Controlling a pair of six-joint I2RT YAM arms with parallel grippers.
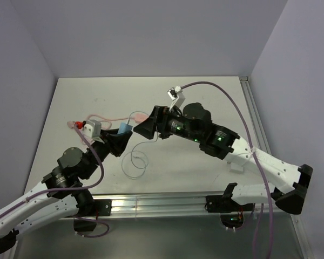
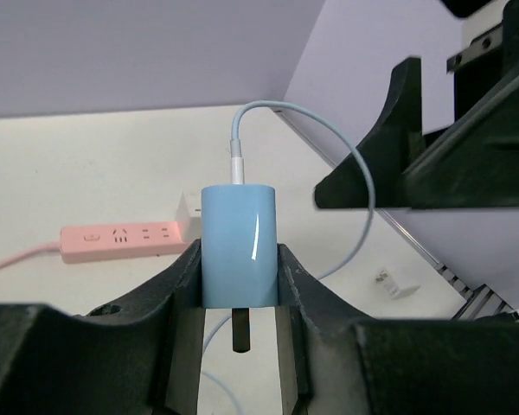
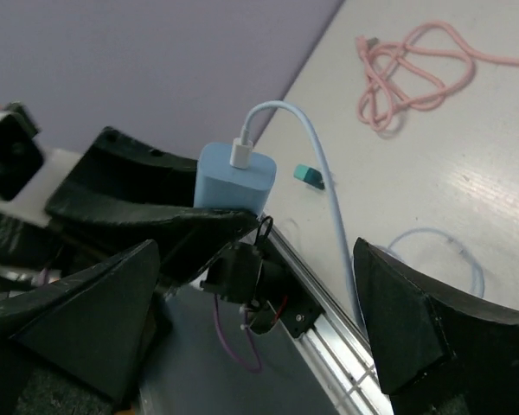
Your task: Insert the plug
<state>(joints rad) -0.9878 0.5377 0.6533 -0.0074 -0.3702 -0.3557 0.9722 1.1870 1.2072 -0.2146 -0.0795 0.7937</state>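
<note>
Left tool [image 2: 238, 290] clamped on plug [image 2: 238, 246], held aloft; right tool [image 3: 261, 322] spread apart, facing it.

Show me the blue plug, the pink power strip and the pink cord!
plug [image 2: 236, 246]: left wrist view, blue front face.
pink power strip [image 2: 121, 240]: left wrist view, middle of its top.
pink cord [image 3: 374, 104]: right wrist view, tangled loops.
</note>
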